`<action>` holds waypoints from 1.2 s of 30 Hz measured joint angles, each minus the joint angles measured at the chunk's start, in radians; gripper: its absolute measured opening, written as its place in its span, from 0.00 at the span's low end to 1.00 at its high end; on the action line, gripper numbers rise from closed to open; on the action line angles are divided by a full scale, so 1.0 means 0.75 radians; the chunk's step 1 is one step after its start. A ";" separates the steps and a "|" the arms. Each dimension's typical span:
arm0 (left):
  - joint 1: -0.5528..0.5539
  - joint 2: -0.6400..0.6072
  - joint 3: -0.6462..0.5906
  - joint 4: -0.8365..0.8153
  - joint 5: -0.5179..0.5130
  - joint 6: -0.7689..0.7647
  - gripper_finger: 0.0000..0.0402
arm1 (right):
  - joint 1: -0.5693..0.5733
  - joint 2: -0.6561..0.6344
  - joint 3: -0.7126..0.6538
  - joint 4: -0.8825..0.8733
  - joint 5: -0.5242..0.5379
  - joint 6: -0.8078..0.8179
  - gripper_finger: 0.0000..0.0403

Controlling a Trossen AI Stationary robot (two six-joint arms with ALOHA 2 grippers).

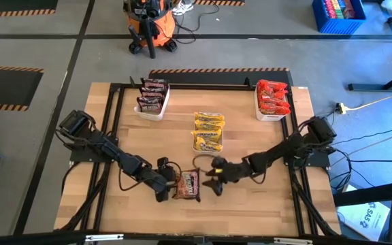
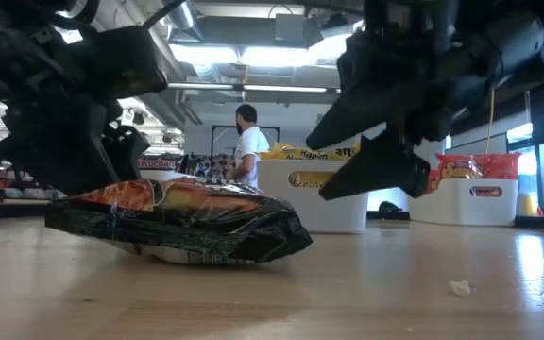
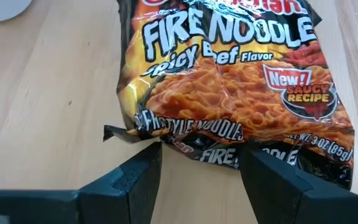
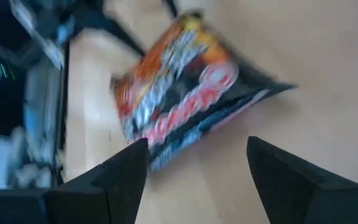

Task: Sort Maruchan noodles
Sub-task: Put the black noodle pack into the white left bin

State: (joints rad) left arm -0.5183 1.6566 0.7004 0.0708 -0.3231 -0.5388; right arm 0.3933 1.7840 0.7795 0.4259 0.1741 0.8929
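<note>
One dark packet (image 1: 188,184) is seen lying on the bench (image 1: 250,211), between the left gripper (image 1: 163,191) and the right gripper (image 1: 214,182). Both grippers are spread apart and empty. Several yellow packets (image 1: 208,131) are in a white tray mid-bench. "Fire Noodle" print is legible only in the left wrist view.

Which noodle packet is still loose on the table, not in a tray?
The dark Fire Noodle packet lying flat at the near edge, between the left gripper and right gripper. The other dark packets stand in their white tray.
</note>
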 joint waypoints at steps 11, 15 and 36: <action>-0.004 0.000 0.001 0.130 -0.011 0.069 0.51 | -0.002 0.073 -0.024 0.065 -0.050 0.268 0.73; -0.007 0.000 0.001 0.141 -0.013 0.071 0.51 | -0.011 0.148 0.011 0.071 -0.097 0.348 0.82; 0.011 0.205 0.002 0.313 -0.091 0.074 0.51 | -0.030 0.253 0.143 0.081 -0.029 0.292 0.85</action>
State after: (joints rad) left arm -0.5102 1.8104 0.7021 0.3053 -0.3916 -0.4836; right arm 0.3710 1.9740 0.8864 0.4867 0.1522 1.1119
